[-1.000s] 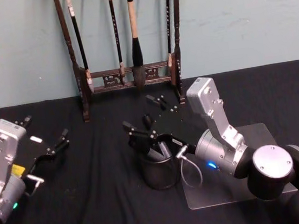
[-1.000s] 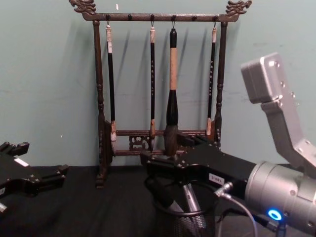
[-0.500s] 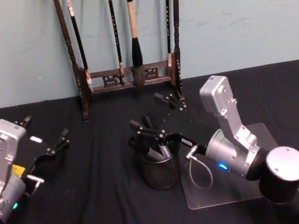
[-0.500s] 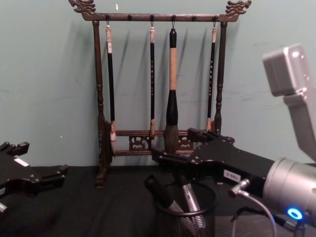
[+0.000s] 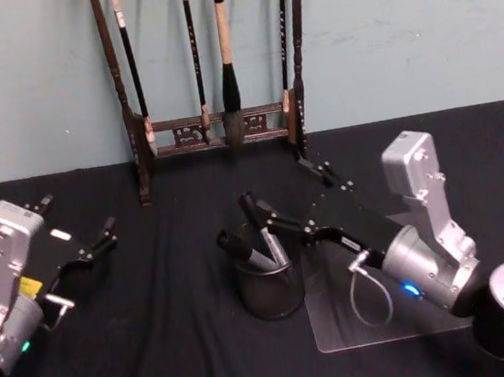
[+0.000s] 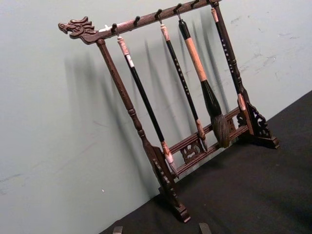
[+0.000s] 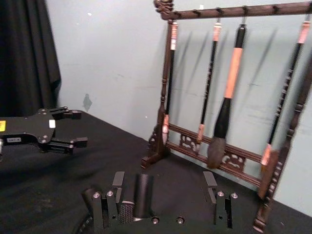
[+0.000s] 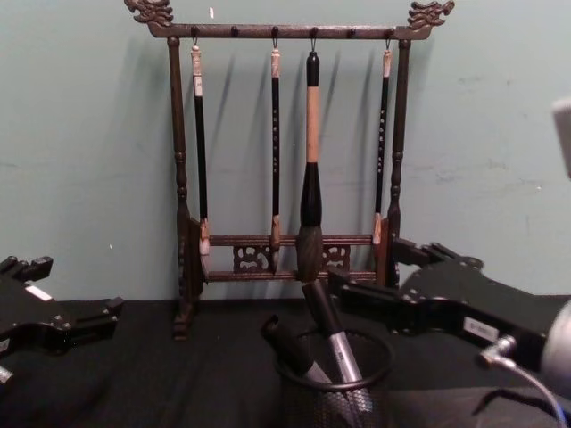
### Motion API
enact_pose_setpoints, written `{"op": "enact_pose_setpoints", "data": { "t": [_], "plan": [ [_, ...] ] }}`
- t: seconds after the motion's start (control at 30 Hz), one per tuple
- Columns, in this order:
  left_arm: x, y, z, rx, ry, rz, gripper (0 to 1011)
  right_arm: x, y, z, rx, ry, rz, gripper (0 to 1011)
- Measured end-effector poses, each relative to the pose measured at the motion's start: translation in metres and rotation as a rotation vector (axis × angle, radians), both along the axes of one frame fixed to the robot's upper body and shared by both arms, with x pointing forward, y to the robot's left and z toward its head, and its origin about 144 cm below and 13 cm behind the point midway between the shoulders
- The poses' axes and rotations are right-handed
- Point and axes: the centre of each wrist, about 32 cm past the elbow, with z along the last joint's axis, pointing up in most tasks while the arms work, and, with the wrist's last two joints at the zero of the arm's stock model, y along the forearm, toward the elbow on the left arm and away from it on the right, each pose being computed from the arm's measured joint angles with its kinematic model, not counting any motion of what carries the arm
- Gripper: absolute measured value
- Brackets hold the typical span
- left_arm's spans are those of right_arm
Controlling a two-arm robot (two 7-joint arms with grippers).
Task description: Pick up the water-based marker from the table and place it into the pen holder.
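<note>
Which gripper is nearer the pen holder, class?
The right. The right gripper, open, hangs just beside the pen holder on its right, level with the marker tops. The left gripper, open, sits far off to its left over the table.

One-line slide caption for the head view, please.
Right end effector open beside the pen holder, two markers standing inside; left end effector open, parked at the table's left.

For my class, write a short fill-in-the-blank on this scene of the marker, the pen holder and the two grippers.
1. The marker stands inside the ____.
2. The right gripper has its fingers ____.
3. The brush rack carries ____ hanging brushes.
4. The pen holder stands on a table covered with ____ cloth.

Missing words: pen holder; open; four; black
</note>
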Motion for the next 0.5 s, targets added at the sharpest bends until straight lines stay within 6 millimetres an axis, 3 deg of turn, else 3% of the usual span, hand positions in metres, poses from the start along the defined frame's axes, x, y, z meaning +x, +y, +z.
{"op": "enact_pose_setpoints", "data": {
  "t": [0.5],
  "plan": [
    [0.000, 0.000, 0.000, 0.000, 0.000, 0.000, 1009, -0.009, -0.025, -0.006, 0.031, 0.016, -0.100, 1002]
  ]
}}
